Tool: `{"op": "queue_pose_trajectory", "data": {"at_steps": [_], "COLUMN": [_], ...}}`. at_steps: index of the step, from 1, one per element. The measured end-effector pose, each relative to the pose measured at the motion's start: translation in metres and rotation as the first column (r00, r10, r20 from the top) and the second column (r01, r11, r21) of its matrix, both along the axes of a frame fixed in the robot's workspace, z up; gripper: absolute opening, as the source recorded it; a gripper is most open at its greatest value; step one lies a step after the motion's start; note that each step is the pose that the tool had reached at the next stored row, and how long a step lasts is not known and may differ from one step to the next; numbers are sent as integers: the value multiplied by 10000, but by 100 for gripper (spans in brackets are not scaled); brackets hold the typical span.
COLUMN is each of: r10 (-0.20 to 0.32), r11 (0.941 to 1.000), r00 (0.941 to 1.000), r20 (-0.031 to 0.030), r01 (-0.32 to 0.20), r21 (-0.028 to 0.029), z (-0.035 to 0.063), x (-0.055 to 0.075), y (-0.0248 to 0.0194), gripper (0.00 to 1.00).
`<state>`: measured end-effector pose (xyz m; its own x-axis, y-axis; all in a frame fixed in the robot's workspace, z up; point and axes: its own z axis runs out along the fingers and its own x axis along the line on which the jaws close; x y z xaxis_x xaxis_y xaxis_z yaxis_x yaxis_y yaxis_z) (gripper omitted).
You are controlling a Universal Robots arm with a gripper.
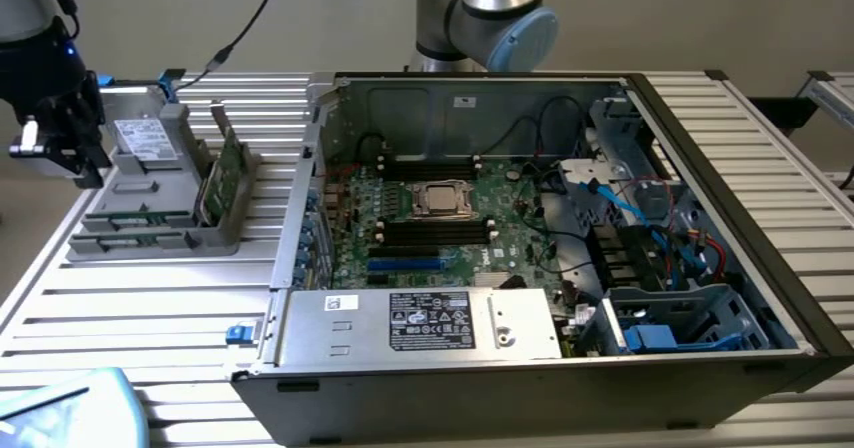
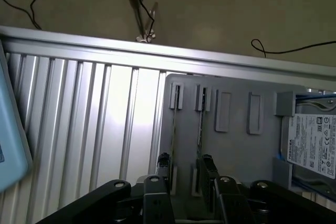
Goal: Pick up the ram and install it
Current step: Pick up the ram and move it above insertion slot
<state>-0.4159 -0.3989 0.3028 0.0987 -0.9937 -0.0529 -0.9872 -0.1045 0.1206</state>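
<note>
A robot arm's end effector (image 2: 185,163) hangs over a grey parts tray (image 2: 236,150) on the slatted metal tabletop (image 2: 94,129), its black fingers (image 2: 163,163) apart and gripping nothing. In the wrist view the ram sticks (image 2: 200,124), two thin green boards, stand on edge in neighbouring slots of the tray, just beyond the fingertips. Which of the two the fingers line up with cannot be told, and the lower ends of both are hidden behind the fingers. A labelled hard drive (image 2: 315,145) sits in the same tray, cut off at the frame's edge. In the exterior view the end effector (image 1: 74,163) is a dark mass at the tray's (image 1: 147,248) far side, on the exterior view's left, with its fingertips hard to make out. A green expansion card (image 1: 224,173) stands upright in the tray. The open computer case (image 1: 747,148) lies just beside the tray, on the exterior view's right, with its motherboard (image 1: 441,218) exposed. A pale blue object (image 1: 67,408) is cropped at the corner.
</note>
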Motion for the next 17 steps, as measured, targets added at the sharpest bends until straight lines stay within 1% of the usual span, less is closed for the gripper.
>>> {"op": "queue_pose_trajectory", "data": {"at_steps": [8,17], "r10": [-2,-2], "r11": [10000,9999], "r00": [10000,10000], "r20": [20,23], "r01": [2,1], "r21": [99,111], "z": [-140,-263], "x": [-34,-45], "y": [1,1], "gripper": [37,37]}}
